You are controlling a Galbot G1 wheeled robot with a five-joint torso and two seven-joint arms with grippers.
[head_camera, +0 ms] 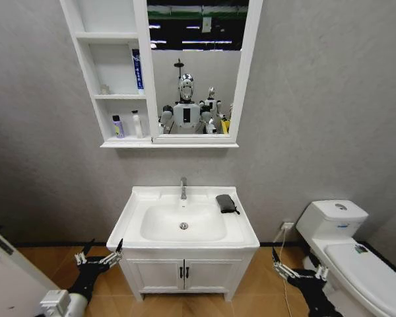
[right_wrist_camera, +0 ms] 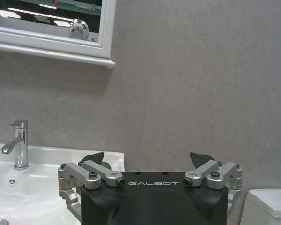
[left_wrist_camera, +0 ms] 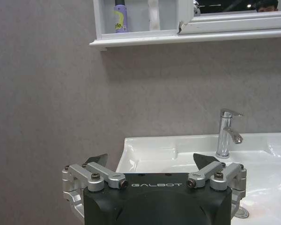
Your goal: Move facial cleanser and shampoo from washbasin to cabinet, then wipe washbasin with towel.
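Both arms hang low, at about 7 and 5 o'clock in the head view, each reaching forward and slightly down. The left arm [head_camera: 79, 287] is black, with a white joint near 7 o'clock; its wrist leads to the left gripper [head_camera: 100, 254], whose fingers stand spread wide apart, holding nothing. The right arm [head_camera: 315, 297] mirrors it near 5 o'clock, and the right gripper [head_camera: 297, 267] has its fingers equally wide apart and empty. In the wrist views each black gripper body shows silver linkages and dark fingertips [left_wrist_camera: 97, 159] splayed outward.
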